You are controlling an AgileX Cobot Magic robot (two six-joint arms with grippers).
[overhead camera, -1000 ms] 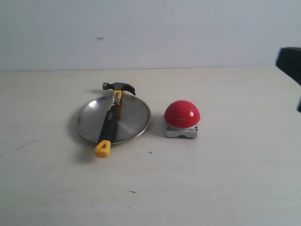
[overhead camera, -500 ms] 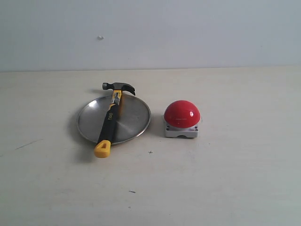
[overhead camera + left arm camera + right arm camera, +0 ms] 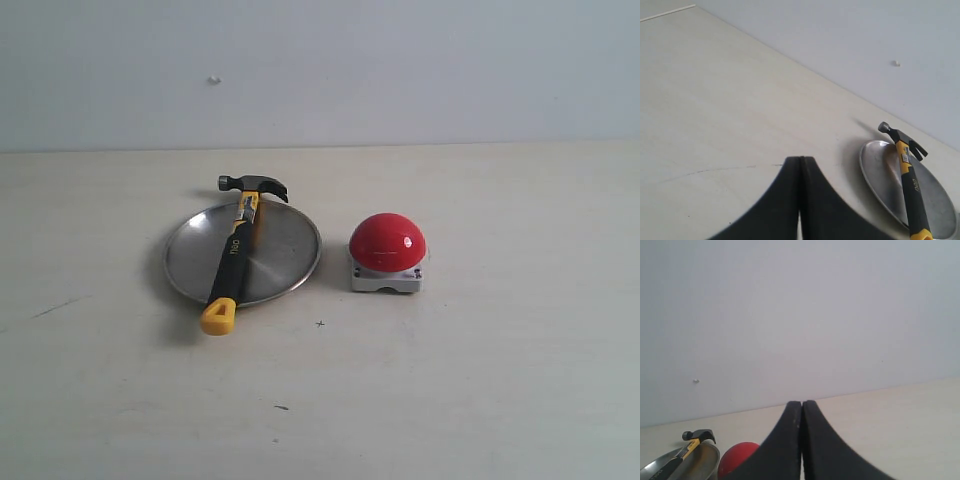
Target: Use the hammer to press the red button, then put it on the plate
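The hammer [image 3: 236,248] lies across the silver plate [image 3: 285,250]; its dark head pokes over the far rim and its yellow butt hangs over the near rim. To the plate's right the red button [image 3: 387,243] sits on its grey base. Neither gripper shows in the exterior view. In the left wrist view my left gripper [image 3: 800,159] is shut and empty, well away from the hammer [image 3: 907,172] and plate [image 3: 882,175]. My right gripper [image 3: 802,403] is shut too, with nothing in it; the red button [image 3: 736,459], hammer [image 3: 692,438] and plate [image 3: 700,460] lie beyond it.
The pale table [image 3: 480,380] runs back to a plain grey wall [image 3: 400,70]. A few small dark marks [image 3: 281,407] dot the tabletop near the front.
A dark arm part that showed at the right edge of the exterior view one second ago has left the frame. Hammer, plate and button have not moved.
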